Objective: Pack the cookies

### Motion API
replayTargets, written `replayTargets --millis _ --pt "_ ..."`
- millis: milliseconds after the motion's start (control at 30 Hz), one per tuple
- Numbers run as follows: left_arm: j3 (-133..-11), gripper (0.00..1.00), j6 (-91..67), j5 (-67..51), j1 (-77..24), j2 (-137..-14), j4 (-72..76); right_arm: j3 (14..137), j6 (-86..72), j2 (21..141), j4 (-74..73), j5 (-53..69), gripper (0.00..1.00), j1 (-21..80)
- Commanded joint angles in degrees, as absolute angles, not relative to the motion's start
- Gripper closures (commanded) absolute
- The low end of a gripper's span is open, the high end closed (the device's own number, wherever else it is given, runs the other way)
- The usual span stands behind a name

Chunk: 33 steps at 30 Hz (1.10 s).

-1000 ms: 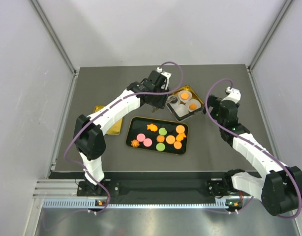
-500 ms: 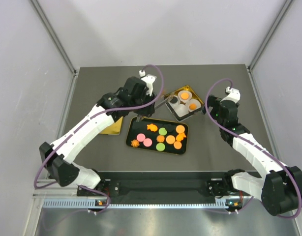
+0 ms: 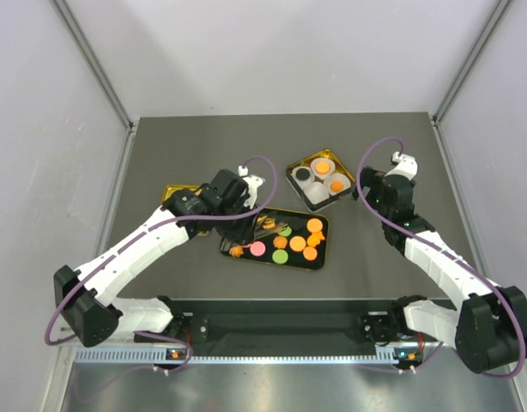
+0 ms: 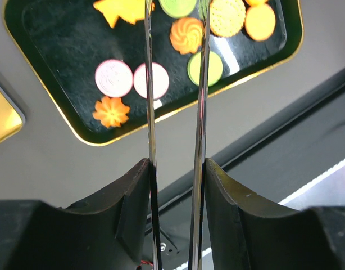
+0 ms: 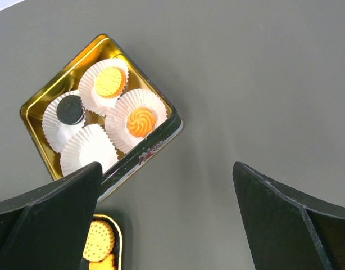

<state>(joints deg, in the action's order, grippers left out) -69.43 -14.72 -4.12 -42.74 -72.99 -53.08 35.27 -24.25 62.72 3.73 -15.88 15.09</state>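
Several cookies (image 3: 297, 243) in orange, pink and green lie in a black tray (image 3: 319, 262). In the left wrist view they show as pink rounds (image 4: 113, 77), an orange flower (image 4: 110, 111) and a green round (image 4: 213, 67). My left gripper (image 3: 246, 210) is shut on metal tongs (image 3: 265, 225) whose two blades (image 4: 201, 84) stand apart above the tray's left half; their tips run out of the wrist view. My right gripper (image 3: 390, 187) is open and empty over bare table, right of the gold box (image 3: 296, 169); the right wrist view (image 5: 167, 225) shows it too.
The gold box (image 5: 32, 104) holds white paper cups: one with an orange round (image 5: 109, 82), one with an orange swirl (image 5: 141, 122), one with a black cookie (image 5: 70, 109), one empty (image 5: 88, 151). A gold lid (image 3: 176, 190) lies partly under my left arm.
My left arm has swung from the gold box back and left, bringing the tongs over the black tray. The right arm has not moved.
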Motion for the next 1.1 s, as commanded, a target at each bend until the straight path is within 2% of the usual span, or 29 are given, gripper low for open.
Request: replayTargets --millis 0,1067 --pt "-68.12 0.54 -14.33 -5.36 -43.24 -70.14 -53.61 36.12 -24.43 63.02 6.06 -15.29 0.0 14.41" --pt "-66.89 0.5 -14.33 -3.16 -46.93 -74.35 -53.53 36.21 -24.35 63.54 6.15 -14.85 0.0 14.33"
